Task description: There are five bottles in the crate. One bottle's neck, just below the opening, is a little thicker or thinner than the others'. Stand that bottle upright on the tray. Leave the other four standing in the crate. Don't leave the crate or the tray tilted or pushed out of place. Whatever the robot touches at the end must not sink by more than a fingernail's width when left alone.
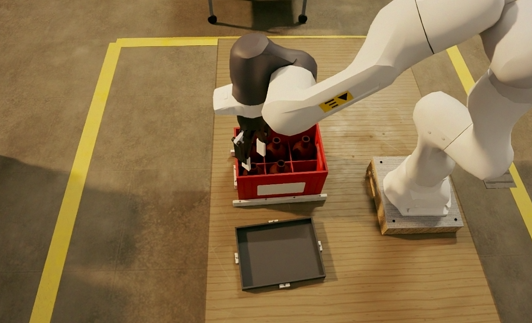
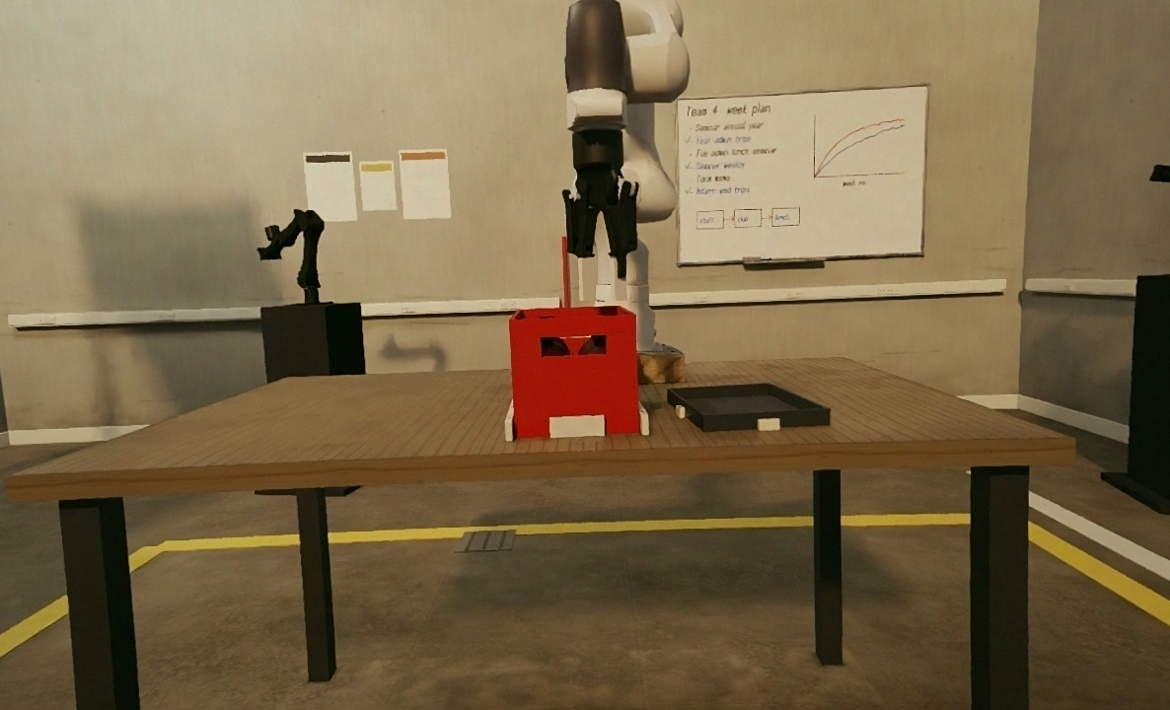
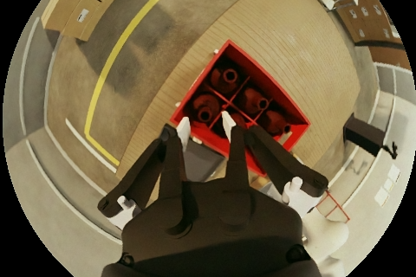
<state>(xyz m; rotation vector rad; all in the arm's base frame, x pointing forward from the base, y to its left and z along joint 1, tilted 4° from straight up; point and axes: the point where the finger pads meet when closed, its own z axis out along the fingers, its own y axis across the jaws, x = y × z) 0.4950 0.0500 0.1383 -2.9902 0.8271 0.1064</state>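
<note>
A red crate [image 1: 251, 186] [image 2: 571, 380] [image 3: 269, 81] stands on the wooden table against white stops. Dark red bottles stand upright in its cells; three show clearly in the top view [image 1: 276, 145] [image 1: 303, 144] [image 1: 279, 166], and another [image 1: 254, 170] sits partly behind my fingers. The front right cell is empty. My gripper [image 1: 253, 156] [image 2: 598, 255] [image 3: 205, 121] hangs above the crate's left side, clear of the bottle tops. Its fingers are partly apart with nothing between them. The dark tray [image 1: 280, 253] [image 2: 748, 407] lies empty in front of the crate.
The robot base stands on a wooden block [image 1: 416, 224] to the right of the crate. A thin red post [image 2: 563, 273] rises behind the crate. Yellow floor lines run around the table.
</note>
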